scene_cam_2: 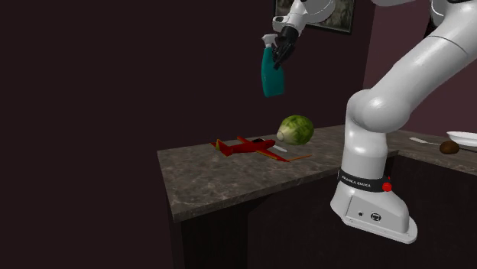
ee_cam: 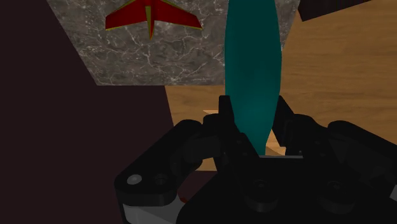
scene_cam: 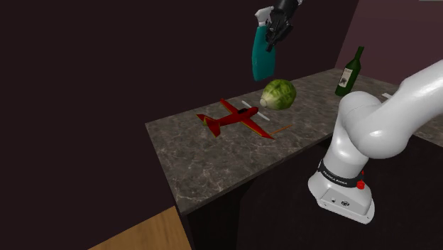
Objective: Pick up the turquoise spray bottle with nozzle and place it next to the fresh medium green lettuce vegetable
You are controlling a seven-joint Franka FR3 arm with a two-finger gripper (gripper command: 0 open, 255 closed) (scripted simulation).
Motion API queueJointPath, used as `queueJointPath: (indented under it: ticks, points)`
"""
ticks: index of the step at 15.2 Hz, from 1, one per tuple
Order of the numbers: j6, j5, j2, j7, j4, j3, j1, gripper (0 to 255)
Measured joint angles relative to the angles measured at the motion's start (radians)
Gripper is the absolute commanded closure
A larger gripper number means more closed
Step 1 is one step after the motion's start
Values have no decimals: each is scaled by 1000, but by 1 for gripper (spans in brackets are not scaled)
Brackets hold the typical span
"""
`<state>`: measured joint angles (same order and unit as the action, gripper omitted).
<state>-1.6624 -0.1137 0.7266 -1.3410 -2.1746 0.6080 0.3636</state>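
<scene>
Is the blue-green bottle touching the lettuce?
Apart. The second exterior view shows the spray bottle hanging from the gripper high above the counter, with dark wall showing between its base and the lettuce.

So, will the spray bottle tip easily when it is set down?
Likely: the spray bottle is tall and slim, so it may topple. Its smooth tapering body could slip in the gripper. The round lettuce might roll if bumped.

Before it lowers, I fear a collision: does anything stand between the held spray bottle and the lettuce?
Nothing visible: open air below the spray bottle; a red toy plane lies close beside the lettuce.
</scene>
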Motion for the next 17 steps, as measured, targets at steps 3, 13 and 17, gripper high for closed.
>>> queueJointPath:
  ticks: [3, 13, 17]
  points:
    - [51, 36, 28, -49, 12, 46, -26, 255]
    - [229, 149, 39, -237, 167, 246, -51, 255]
    - [299, 189, 36, -310, 246, 323, -45, 255]
